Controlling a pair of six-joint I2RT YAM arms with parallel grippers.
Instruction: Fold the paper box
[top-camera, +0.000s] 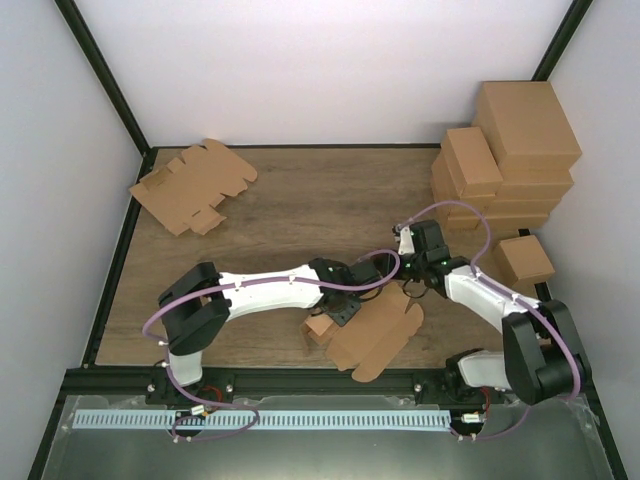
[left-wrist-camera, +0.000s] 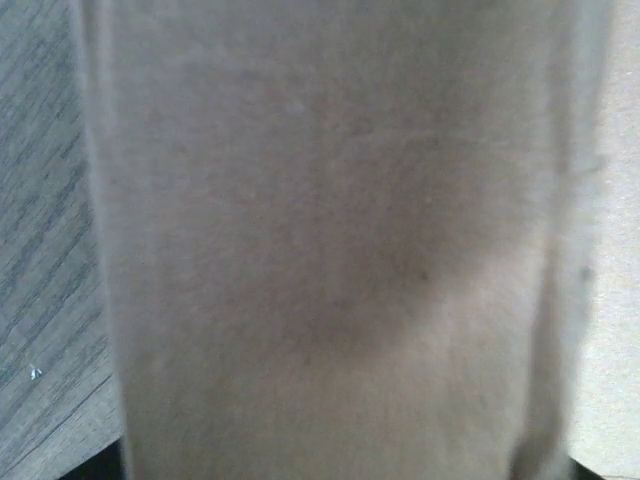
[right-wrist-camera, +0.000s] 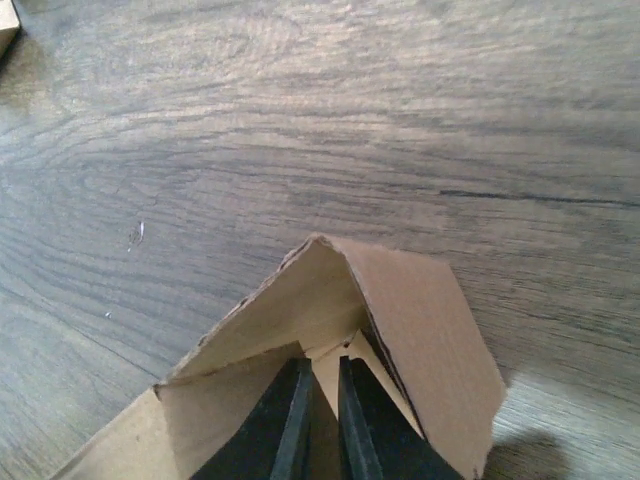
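The paper box (top-camera: 378, 338) is a thin brown die-cut piece, partly folded, lying near the table's front edge between the two arms. My left gripper (top-camera: 335, 312) is at its left end. In the left wrist view a cardboard panel (left-wrist-camera: 330, 250) fills the picture and hides the fingers, so I cannot see how they stand. My right gripper (top-camera: 412, 288) is at the box's upper right corner. In the right wrist view its black fingertips (right-wrist-camera: 320, 362) stand a narrow gap apart, tucked inside a raised folded corner of the box (right-wrist-camera: 425, 310).
A pile of notched cardboard blanks (top-camera: 195, 185) lies at the back left. Bigger brown cartons (top-camera: 515, 150) are stacked at the back right, with one small carton (top-camera: 525, 260) beside the right arm. Black frame rails (top-camera: 115, 260) border the wooden table (top-camera: 320, 200).
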